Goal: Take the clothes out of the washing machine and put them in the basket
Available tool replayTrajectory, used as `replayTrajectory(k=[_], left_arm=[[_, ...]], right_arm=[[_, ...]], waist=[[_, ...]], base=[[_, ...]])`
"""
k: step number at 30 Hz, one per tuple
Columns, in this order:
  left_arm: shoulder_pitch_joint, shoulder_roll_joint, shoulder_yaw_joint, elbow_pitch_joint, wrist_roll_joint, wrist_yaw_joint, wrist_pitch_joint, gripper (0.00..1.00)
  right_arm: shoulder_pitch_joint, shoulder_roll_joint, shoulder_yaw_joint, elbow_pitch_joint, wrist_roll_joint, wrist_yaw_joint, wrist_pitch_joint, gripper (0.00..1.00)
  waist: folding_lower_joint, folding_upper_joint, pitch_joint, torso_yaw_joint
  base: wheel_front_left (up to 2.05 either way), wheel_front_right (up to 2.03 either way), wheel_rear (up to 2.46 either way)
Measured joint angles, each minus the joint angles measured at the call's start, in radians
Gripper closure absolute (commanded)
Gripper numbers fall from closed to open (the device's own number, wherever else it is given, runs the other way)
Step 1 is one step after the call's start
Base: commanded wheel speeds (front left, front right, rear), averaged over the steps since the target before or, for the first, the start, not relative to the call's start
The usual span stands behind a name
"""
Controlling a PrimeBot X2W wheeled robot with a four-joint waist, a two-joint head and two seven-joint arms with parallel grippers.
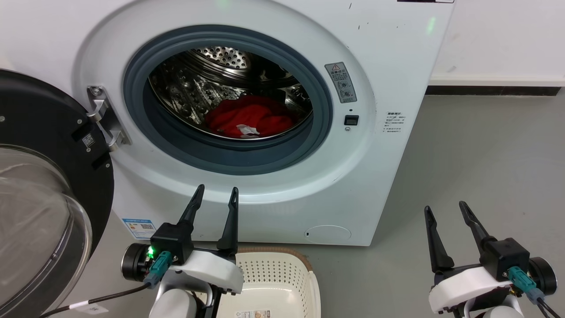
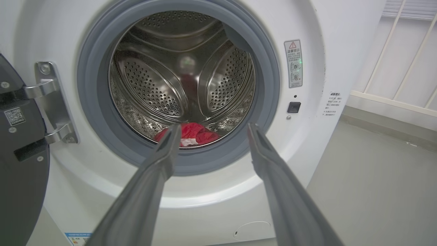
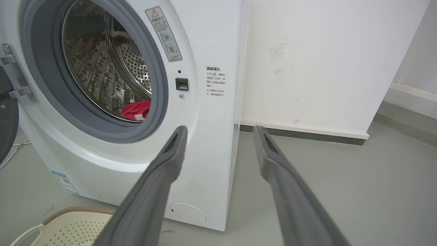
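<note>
With left gripper [image 1: 217,190] and right gripper [image 1: 444,206] both spread and empty, the next move is probably a far reach into the drum [image 1: 185,88] for the clothes [image 1: 251,115].

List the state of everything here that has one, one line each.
Door: open, swung left.
Drum: holds the clothes.
Clothes: bunched at the drum's bottom.
Basket: on the floor, nothing seen in it.
Left gripper: open, empty.
Right gripper: open, empty.

Red clothes [image 1: 251,117] lie in washing machine [image 1: 388,53] drum; basket [image 1: 273,276] below, both grippers [image 1: 217,191] [image 1: 443,205] spread, empty.
</note>
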Motion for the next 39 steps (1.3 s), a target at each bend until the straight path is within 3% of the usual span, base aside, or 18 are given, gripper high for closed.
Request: replayTrajectory(k=[22, 39], left_arm=[[-0.03, 0.0, 0.003, -0.001, -0.002, 0.01, -0.001, 0.0], [-0.349, 0.008, 0.11, 0.066, 0.077, 0.02, -0.001, 0.0]], right_arm=[[-0.013, 0.0, 0.006, 0.003, 0.015, 0.0, 0.0, 0.0], [-0.158, -0.001, 0.067, -0.138, 0.04, 0.0, 0.003, 0.0]], waist=[[0.0, 0.0, 0.02, -0.002], [0.0001, 0.0, 0.283, -0.069]], base=[[0.0, 0.0, 0.0], [0.0, 0.0, 0.0]])
